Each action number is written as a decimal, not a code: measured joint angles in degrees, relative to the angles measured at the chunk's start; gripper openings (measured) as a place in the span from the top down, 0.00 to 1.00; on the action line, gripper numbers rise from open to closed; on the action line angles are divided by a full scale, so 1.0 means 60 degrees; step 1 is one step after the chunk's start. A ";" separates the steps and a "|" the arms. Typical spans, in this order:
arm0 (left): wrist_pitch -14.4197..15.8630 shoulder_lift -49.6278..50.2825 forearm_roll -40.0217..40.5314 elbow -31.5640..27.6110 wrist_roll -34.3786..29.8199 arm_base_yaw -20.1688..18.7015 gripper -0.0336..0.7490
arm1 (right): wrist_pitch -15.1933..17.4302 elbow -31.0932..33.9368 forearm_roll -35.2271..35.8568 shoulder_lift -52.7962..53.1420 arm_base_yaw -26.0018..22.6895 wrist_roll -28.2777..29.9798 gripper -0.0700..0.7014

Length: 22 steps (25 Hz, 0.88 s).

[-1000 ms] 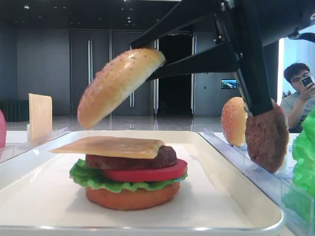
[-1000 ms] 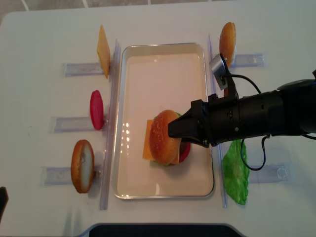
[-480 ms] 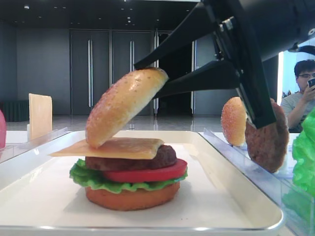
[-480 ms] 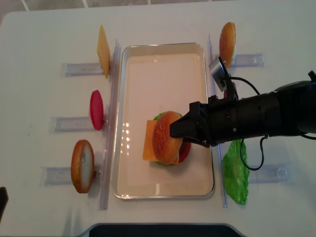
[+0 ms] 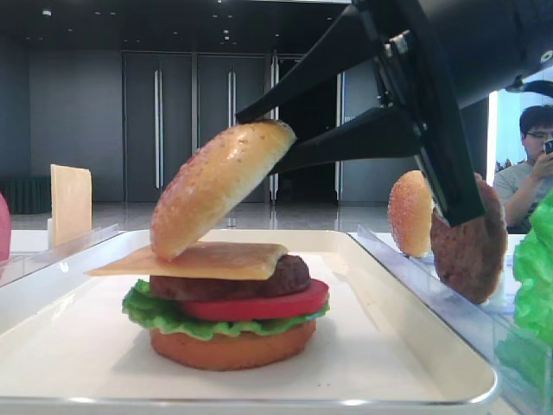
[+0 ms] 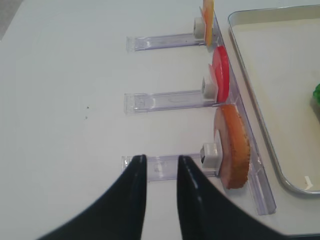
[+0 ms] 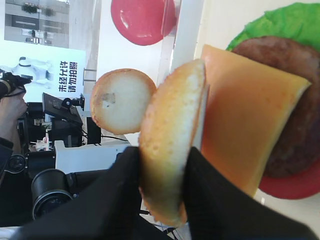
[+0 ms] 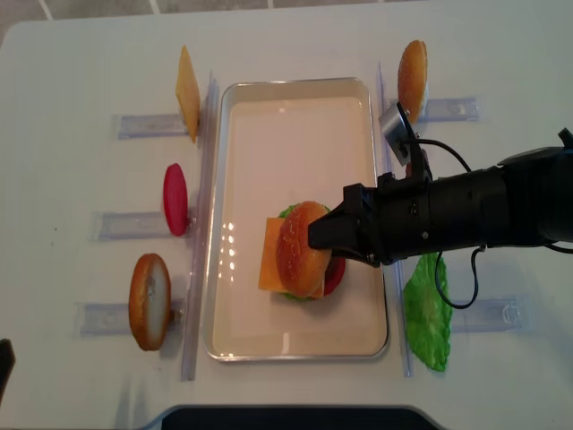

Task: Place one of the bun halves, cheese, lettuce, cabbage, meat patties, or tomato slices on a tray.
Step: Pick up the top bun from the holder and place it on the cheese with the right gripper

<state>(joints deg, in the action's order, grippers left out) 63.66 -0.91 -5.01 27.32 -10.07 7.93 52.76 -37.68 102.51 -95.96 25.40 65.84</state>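
Observation:
My right gripper (image 8: 322,235) is shut on the rim of the domed sesame bun half (image 5: 220,186). The bun is tilted steeply, and its lower edge touches the cheese slice (image 5: 207,258) on top of a stack. Below the cheese lie a meat patty (image 5: 285,275), a tomato slice (image 5: 259,304), lettuce (image 5: 164,316) and a flat bottom bun (image 5: 232,346). All of it stands in the near half of the off-white tray (image 8: 295,98). In the right wrist view the black fingers (image 7: 120,190) clamp the bun (image 7: 170,135) from both sides. My left gripper (image 6: 160,162) hovers over the table left of the tray, slightly open and holding nothing.
Clear racks flank the tray. The left ones hold a cheese slice (image 8: 187,92), a tomato slice (image 8: 175,199) and a bun (image 8: 149,301). On the right stand a bun (image 8: 413,79), a patty (image 5: 471,251) and lettuce (image 8: 427,313). A person (image 5: 531,164) sits behind the table.
The right gripper lowered the tilted bun onto the stack until its lower edge met the cheese. It has barely moved in the last half second. The left gripper is still.

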 joint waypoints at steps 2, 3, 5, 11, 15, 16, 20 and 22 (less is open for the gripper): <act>0.0000 0.0000 0.0000 0.0000 0.0000 0.0000 0.75 | -0.0014 0.0000 0.0010 0.0000 0.0000 0.0000 0.61; 0.0000 0.0000 0.0000 0.0000 0.0000 0.0000 0.75 | -0.0024 0.0000 0.0010 0.0000 0.0000 0.0000 0.61; 0.0000 0.0000 0.0000 0.0000 0.0000 0.0000 0.75 | -0.0057 0.0000 0.0010 0.0000 0.0000 0.0000 0.61; 0.0000 0.0000 0.0000 0.0000 0.0000 0.0000 0.75 | -0.0131 0.0000 0.0021 0.0000 0.0000 0.0000 0.61; 0.0000 0.0000 0.0000 0.0000 0.0000 0.0000 0.75 | -0.0181 -0.0007 0.0039 0.0000 0.0000 0.0000 0.61; 0.0000 0.0000 0.0000 0.0000 0.0000 0.0000 0.75 | -0.0202 -0.0007 0.0039 0.0000 0.0000 0.0000 0.61; 0.0000 0.0000 0.0000 0.0000 0.0000 0.0000 0.75 | -0.0419 -0.0007 0.0046 0.0000 0.0000 0.0030 0.56; 0.0000 0.0000 0.0000 0.0000 0.0000 0.0000 0.75 | -0.0712 -0.0007 0.0046 0.0000 0.0000 0.0062 0.52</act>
<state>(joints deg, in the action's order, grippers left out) 63.66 -0.91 -5.01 27.32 -10.07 7.93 48.49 -37.72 102.79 -95.96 25.40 66.21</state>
